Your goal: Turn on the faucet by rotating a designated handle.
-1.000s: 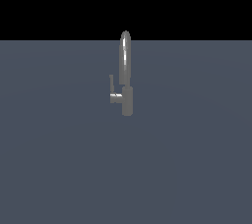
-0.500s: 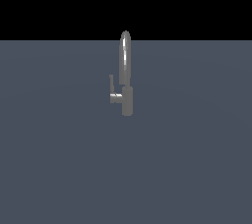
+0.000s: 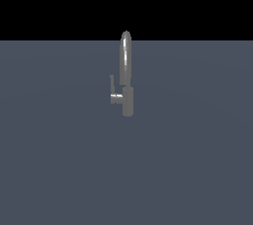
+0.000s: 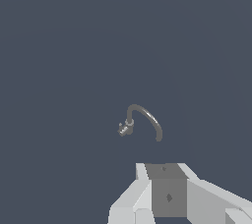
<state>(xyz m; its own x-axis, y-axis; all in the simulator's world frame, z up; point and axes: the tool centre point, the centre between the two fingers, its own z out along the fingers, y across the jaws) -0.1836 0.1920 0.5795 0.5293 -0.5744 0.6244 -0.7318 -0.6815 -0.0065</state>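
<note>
A slim grey metallic faucet [image 3: 127, 78] with a tall narrow arched spout stands upright near the middle of a flat, dark blue-grey counter [image 3: 59, 169], its thicker cylindrical base resting on the surface. From that base a small grey L-shaped lever handle [image 3: 115, 93] sticks out toward the exterior view's left: a short horizontal stub that ends in a thin flat stick pointing upward, beside the lower part of the spout but apart from it. No part of the arm appears in the exterior view.

In the wrist view the faucet [image 4: 140, 121] shows from above as a curved arc, with the handle [image 4: 123, 129] as a small nub at one end of it. The camera looks down on it from well apart. At the edge of this picture sits the pale grey and white body of the pincer [image 4: 165, 193]; its fingers show, their tips pointing up toward the faucet, but whether it stands wide or narrow cannot be told. It touches neither faucet nor handle.
</note>
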